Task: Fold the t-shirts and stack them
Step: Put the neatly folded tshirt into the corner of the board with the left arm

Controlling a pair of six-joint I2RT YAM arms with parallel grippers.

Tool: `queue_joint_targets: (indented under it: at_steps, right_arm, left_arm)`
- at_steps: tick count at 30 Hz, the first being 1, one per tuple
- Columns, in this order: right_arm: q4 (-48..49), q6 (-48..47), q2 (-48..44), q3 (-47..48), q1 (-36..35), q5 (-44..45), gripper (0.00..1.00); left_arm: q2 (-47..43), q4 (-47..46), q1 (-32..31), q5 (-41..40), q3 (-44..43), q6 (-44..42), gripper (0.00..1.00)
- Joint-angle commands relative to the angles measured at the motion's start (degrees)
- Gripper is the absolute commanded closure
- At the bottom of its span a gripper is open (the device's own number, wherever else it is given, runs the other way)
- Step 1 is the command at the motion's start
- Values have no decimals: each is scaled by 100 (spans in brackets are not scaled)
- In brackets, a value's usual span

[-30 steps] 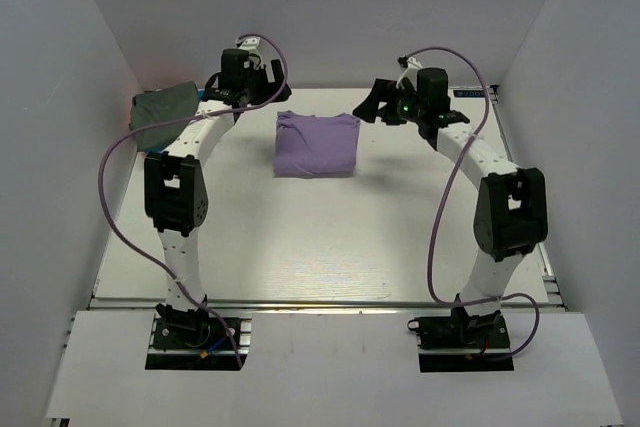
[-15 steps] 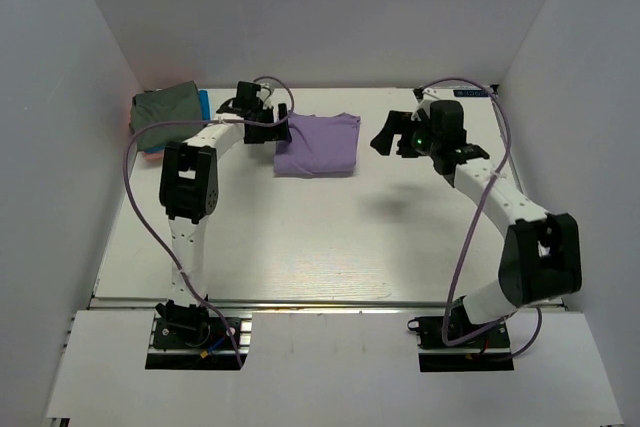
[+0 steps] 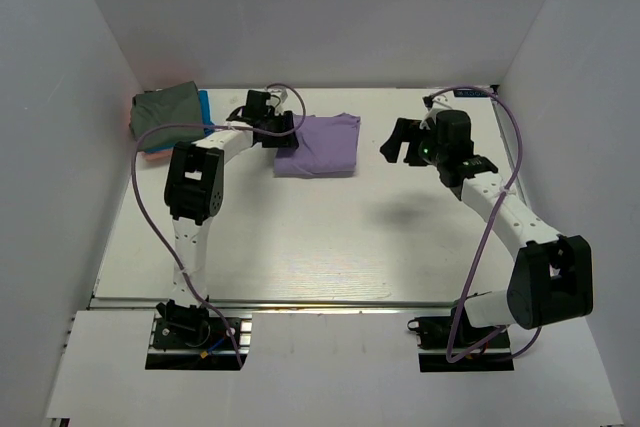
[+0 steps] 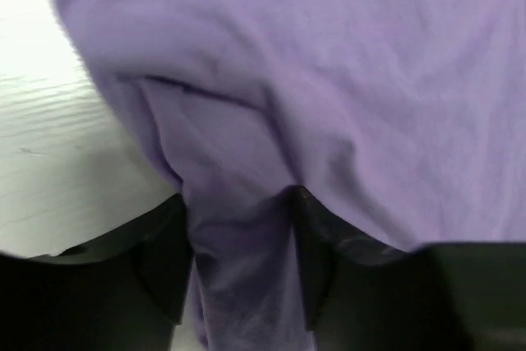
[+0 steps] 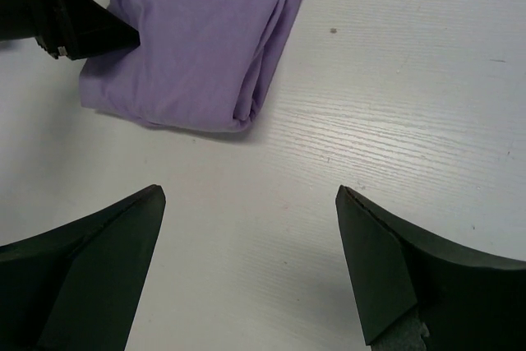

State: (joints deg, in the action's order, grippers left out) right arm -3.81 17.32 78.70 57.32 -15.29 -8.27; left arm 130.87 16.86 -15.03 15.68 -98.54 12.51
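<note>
The lavender t-shirt [image 3: 322, 145] lies folded at the back middle of the table [image 3: 300, 237]. My left gripper [image 3: 275, 130] is at its left edge. In the left wrist view a bunched fold of the lavender t-shirt [image 4: 329, 80] fills the gap of the left gripper [image 4: 238, 199], touching both fingers. My right gripper [image 3: 400, 142] hovers to the right of the shirt, open and holding nothing. In the right wrist view the lavender t-shirt [image 5: 205, 47] lies beyond the right gripper [image 5: 251, 191]. A stack of folded t-shirts, olive-grey [image 3: 165, 107] on top, sits at the far left corner.
A bright blue shirt edge [image 3: 204, 104] and a salmon-pink edge [image 3: 149, 153] show under the olive-grey one. White walls [image 3: 60, 147] close in the left, back and right sides. Purple cables [image 3: 135, 177] loop beside both arms.
My left gripper came down to the lavender shirt's left edge and narrowed on a fold. The right arm drew back right and nearer, still open.
</note>
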Motion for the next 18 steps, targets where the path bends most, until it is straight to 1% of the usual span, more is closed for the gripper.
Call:
queue_joint_targets:
  at_steps: [1, 2, 5, 6, 9, 10, 14, 16, 18]
  right_arm:
    - [-23, -71, -205, -63, 17, 212, 10]
    - [-32, -71, -240, -124, 17, 316, 10]
    - [-49, -89, -337, -221, 8, 510, 10]
    - [-49, -97, -346, -247, 26, 546, 10]
    - [-67, -80, -443, -370, 35, 634, 10]
    - [-67, -89, -504, -432, 17, 651, 10]
    - [-67, 8, -636, -704, 17, 774, 10]
    - [-67, -1, -759, -801, 17, 992, 10]
    - [-49, 25, -899, -924, 35, 1091, 10]
  left_arm:
    - [254, 344, -176, 234, 81, -21, 44]
    - [255, 344, -237, 234, 81, -21, 52]
    - [396, 467, -238, 217, -138, -21, 97]
    - [396, 537, -238, 129, -261, -21, 100]
    - [63, 651, -238, -205, -402, -310, 100]
    - [-60, 652, -238, -345, -403, -546, 100]
    - [-684, 537, -141, -347, -481, -1092, 100]
    - [-808, 650, -27, -416, -674, -1355, 100]
    - [-809, 1046, -27, -697, -1157, -1786, 100]
